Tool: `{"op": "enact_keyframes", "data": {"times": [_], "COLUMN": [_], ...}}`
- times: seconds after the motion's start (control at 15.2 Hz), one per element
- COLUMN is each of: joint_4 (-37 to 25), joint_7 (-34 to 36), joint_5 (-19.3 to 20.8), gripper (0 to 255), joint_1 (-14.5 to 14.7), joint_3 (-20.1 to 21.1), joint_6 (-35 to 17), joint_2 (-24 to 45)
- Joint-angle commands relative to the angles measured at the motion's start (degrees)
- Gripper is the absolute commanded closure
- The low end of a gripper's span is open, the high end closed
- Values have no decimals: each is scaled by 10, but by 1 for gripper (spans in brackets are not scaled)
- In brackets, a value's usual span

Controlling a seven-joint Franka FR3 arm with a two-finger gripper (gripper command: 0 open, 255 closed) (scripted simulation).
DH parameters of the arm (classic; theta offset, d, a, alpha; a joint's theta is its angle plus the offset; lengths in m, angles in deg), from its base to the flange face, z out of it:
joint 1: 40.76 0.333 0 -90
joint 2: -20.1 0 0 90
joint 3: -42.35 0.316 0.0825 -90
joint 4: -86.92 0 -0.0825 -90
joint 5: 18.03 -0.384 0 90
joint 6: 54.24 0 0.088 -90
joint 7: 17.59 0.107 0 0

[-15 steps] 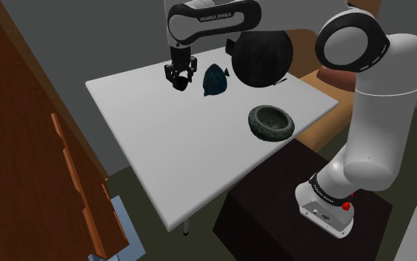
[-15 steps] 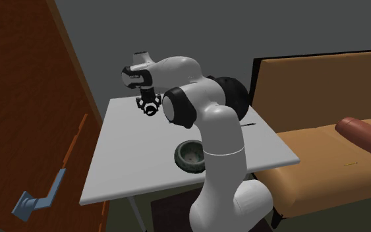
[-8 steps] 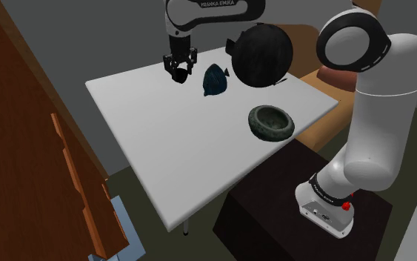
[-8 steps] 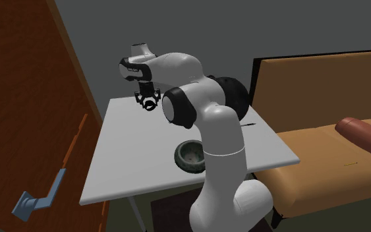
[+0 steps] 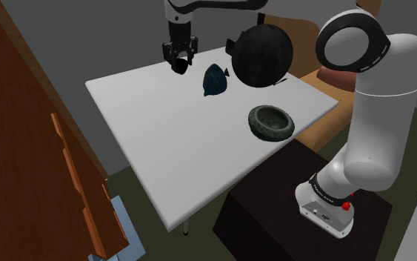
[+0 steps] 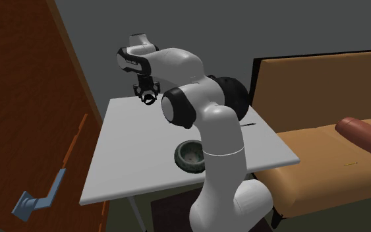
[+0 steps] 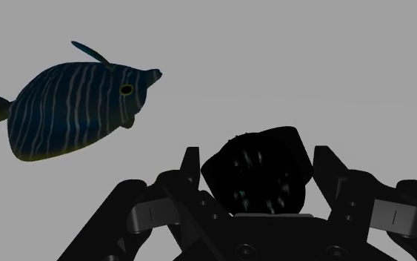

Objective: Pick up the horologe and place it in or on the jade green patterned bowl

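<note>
No legible txt or nos.

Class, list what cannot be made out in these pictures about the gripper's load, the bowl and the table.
1. Wrist view: the black object clasped in the gripper shows no readable dial; the gripper's body hides the part nearest it.
2. Second exterior view: the white arm covers part of the bowl.
3. Shoulder view: the table hides its own legs, bar one.
</note>
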Motion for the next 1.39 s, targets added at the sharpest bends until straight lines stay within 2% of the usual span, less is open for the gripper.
{"op": "enact_keyframes", "data": {"times": [0.0,0.2,0.4,0.66,1.32], "joint_4": [-18,-41,103,248,515], "joint_7": [0,-1,-9,-26,-82], "joint_5": [0,1,-16,-37,-78], "gripper": [255,255,255,255,255], "joint_1": [1,3,-18,-38,-58], "joint_3": [0,0,3,2,-22], "joint_6": [17,36,-13,-53,-87], "joint_2": [1,5,-91,-199,-436]}}
